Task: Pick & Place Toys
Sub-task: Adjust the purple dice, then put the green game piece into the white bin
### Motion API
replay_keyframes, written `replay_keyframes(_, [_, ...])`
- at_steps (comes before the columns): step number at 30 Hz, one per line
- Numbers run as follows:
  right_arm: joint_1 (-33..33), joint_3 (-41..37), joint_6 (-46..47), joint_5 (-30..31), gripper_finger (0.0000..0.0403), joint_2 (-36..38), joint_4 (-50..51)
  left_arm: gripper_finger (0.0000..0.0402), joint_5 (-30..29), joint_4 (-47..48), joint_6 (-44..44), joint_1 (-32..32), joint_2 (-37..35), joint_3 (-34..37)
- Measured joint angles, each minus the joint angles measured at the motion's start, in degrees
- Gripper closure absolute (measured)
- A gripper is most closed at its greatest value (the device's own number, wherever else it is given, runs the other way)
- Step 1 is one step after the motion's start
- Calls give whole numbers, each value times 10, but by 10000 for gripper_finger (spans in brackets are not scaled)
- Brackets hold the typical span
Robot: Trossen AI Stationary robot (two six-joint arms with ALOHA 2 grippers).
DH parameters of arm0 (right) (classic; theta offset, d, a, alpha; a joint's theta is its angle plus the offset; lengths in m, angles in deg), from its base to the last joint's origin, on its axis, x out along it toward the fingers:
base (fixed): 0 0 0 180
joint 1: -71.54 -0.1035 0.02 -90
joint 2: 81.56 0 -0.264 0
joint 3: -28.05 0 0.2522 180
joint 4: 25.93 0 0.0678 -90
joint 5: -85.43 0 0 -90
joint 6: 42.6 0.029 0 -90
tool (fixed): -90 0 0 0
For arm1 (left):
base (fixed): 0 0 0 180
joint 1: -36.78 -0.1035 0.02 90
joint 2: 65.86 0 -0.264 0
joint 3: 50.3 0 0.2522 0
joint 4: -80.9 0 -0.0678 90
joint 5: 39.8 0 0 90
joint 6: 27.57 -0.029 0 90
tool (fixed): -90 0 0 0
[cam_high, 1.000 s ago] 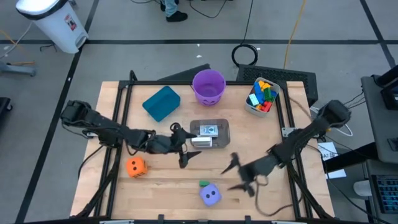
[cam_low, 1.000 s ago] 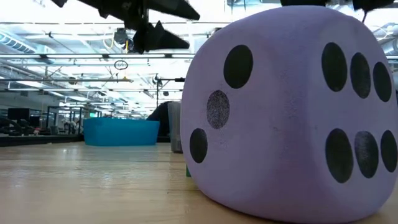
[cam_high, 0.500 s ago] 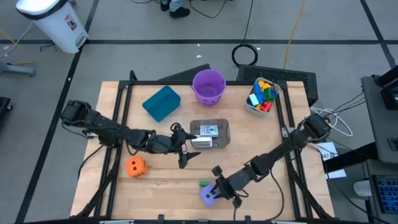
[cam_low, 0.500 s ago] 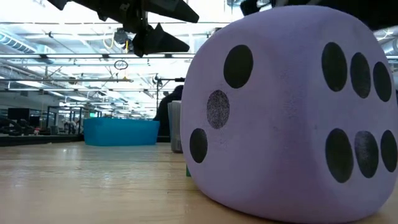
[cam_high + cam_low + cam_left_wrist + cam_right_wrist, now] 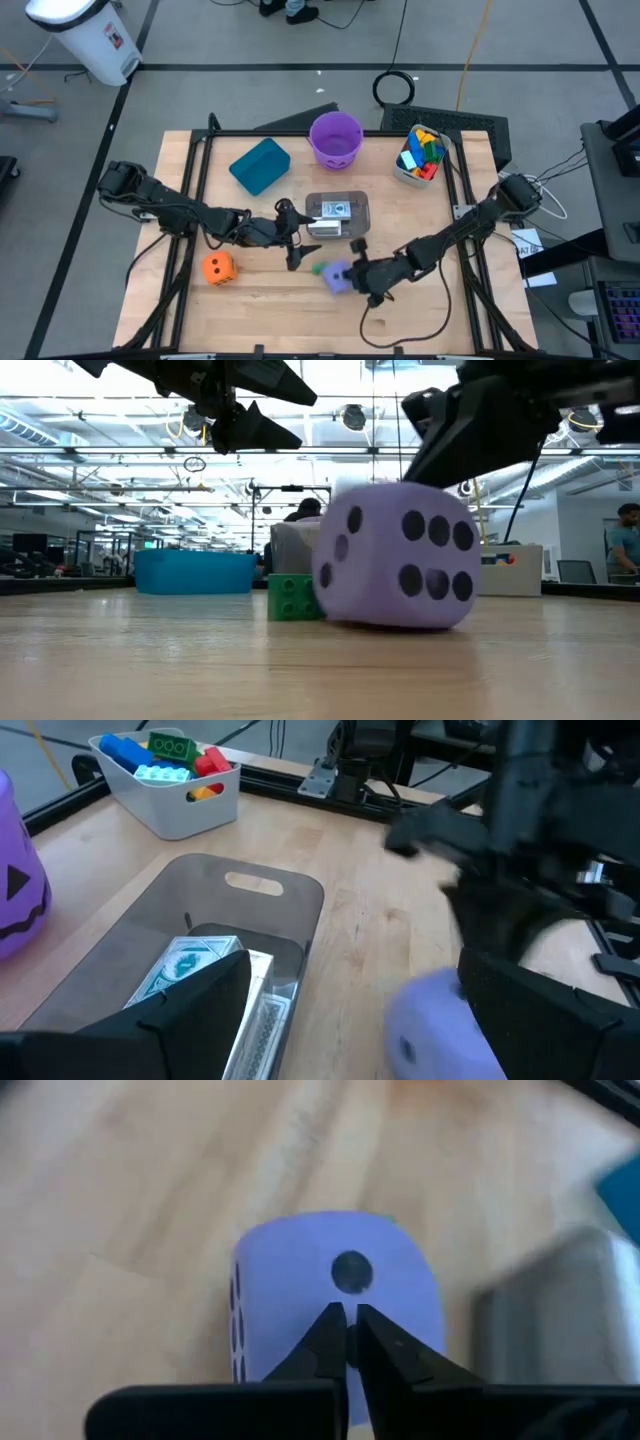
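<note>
The purple die (image 5: 337, 277) sits on the table near its middle, with a green block (image 5: 320, 268) against its left side. In the low view the die (image 5: 395, 555) and the block (image 5: 292, 598) both rest on the wood. My right gripper (image 5: 350, 1312) is shut, its tips at the die's two-dot top face. My left gripper (image 5: 300, 250) hangs open just left of the clear tub (image 5: 337, 215) of cards. The orange die (image 5: 218, 267) lies near the left. My right gripper has its shut fingertips (image 5: 335, 1325) against the die's two-dot face (image 5: 350, 1272), over one of the dots. The fingers come slanting down from the table's right. The die stands on the table with the green block against it.
At the back stand a teal bin (image 5: 260, 165), a purple bucket (image 5: 335, 138) and a white tub (image 5: 420, 155) of coloured blocks. The clear tub lies just beyond the purple die. Bare wood lies along the near edge.
My right gripper has gone left and toward the near edge to the purple die, shut its fingers, then moved toward the far edge. The die has slid toward the far edge. The green block has moved with it.
</note>
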Motion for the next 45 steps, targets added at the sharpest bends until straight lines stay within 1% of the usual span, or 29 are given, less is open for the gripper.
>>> replay_keyframes(3, [0,-1,24,36,401,24,54,36,0,0,0,0,0,0])
replay_keyframes(5, [0,-1,37,42,399,39,77,37,0,-1,0,0,0,0])
replay_keyframes(14, [-22,-1,34,33,393,67,85,36,0,-1,3,0,0,0])
replay_keyframes(17, [-28,-1,25,33,393,66,85,36,1,3,36,0,0,0])
replay_keyframes(19, [-28,-1,20,33,394,67,85,36,18,15,67,2,3,0])
replay_keyframes(21, [-28,-1,20,33,394,67,84,37,50,22,89,6,13,0])
replay_keyframes(23, [-28,-1,19,33,394,67,85,36,79,22,102,13,30,0])
replay_keyframes(27, [-28,-1,19,33,394,67,89,36,86,9,105,37,85,0])
replay_keyframes(28, [-28,-1,19,33,394,67,92,37,81,8,102,42,100,-2])
replay_keyframes(32, [-31,-1,18,33,395,69,99,37,26,8,98,56,154,-15])
replay_keyframes(35, [-32,-1,15,32,396,70,98,37,5,13,101,57,194,-21])
replay_keyframes(41, [-32,-1,16,33,394,70,99,37,0,12,75,54,246,-27])
replay_keyframes(45, [-32,-1,17,32,397,70,99,37,12,8,76,45,256,-27])
